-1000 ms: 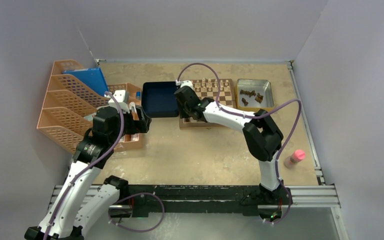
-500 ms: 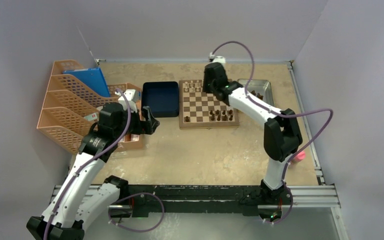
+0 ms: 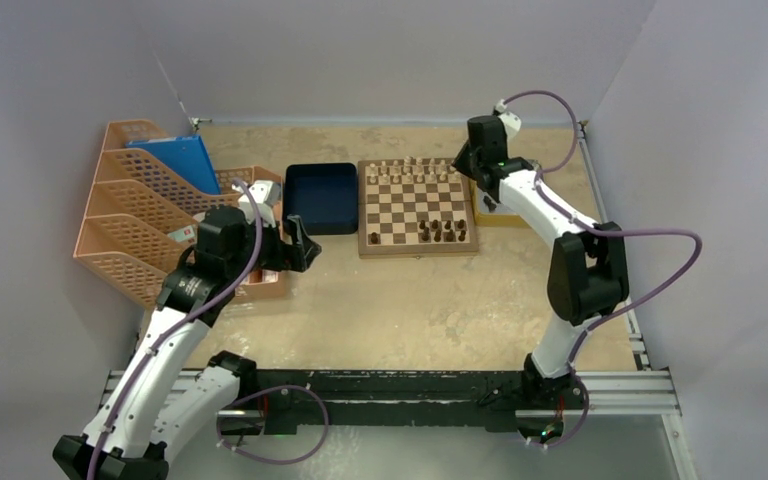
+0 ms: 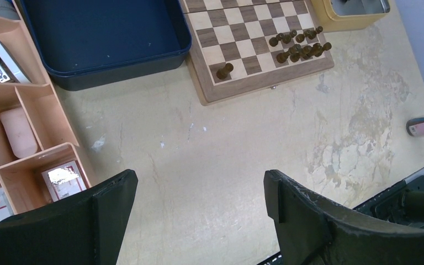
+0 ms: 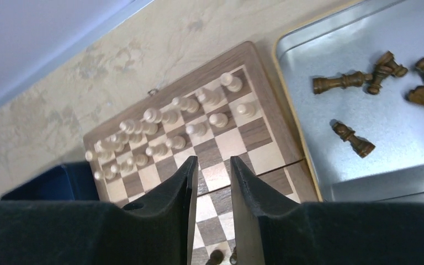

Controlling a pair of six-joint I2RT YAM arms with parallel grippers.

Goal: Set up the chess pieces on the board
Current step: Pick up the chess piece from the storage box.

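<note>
Chess pieces (image 5: 353, 139) lie tipped in the silver tray (image 5: 403, 160); the barely open, empty right claw (image 5: 212, 165) might shove them. Left claw (image 4: 199, 182) gapes open.

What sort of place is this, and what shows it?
Probably a robotics lab test cell: left arm and right arm bolted to a rail, plain walls enclosing the table, a staged chessboard.

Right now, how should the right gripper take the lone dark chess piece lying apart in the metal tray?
From straight above, pinch the chess piece at its slim middle, jaws across its length: it lies flat on the tray, clear of the others.
</note>
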